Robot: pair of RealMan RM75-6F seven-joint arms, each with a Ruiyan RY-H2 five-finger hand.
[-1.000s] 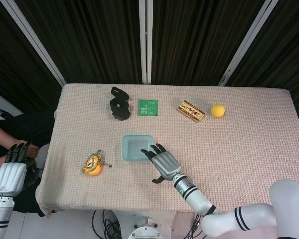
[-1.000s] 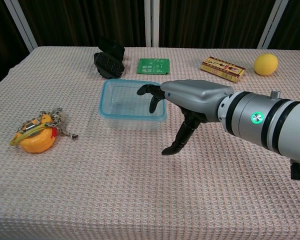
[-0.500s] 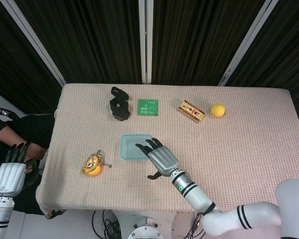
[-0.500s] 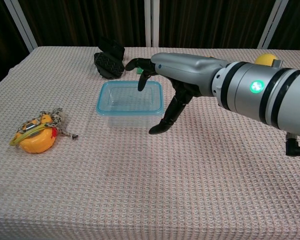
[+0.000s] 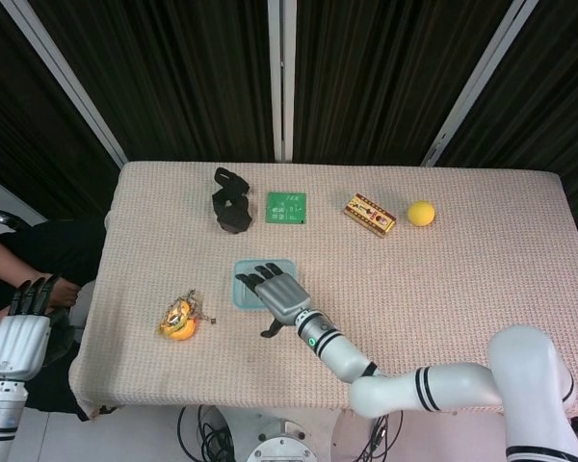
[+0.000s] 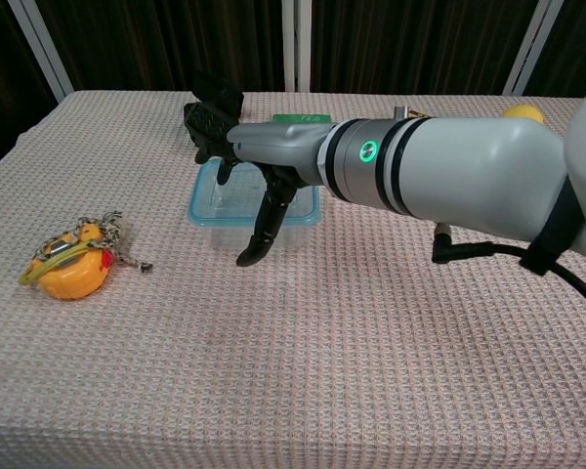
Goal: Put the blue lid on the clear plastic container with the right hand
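Your left hand [image 5: 19, 332] hangs off the table's left edge, well clear of the cloth, fingers straight and slightly apart, holding nothing.

Moving onto the table [image 5: 482, 279], the first thing you meet is the yellow-orange toy [image 5: 179, 319] with its tangle of cord and small metal bits, lying near the front left. It sits apart from everything else.

Behind it, toward the far edge, a black clip-like object [image 5: 230, 202] rests on the cloth, and just to its right lies a small green circuit board [image 5: 286, 207].

In the middle stands the clear plastic container [image 5: 252, 285] with the blue lid [image 6: 203, 198] showing as a blue band around its top; the lid looks seated on the rim, though your hand covers much of it, so you cannot confirm all four sides. The container is in front of the clip object and the green board, and apart from both.

Your right hand [image 5: 275, 292] lies palm-down over the container's right half, fingers spread and reaching across the top. The chest view shows the thumb pointing down in front of the container's near wall. Nothing is grasped; whether the fingertips actually touch the lid is not clear.

Further right, near the far edge, a small brown patterned box [image 5: 369, 214] lies at an angle, and a yellow ball [image 5: 421, 213] sits just beside it.
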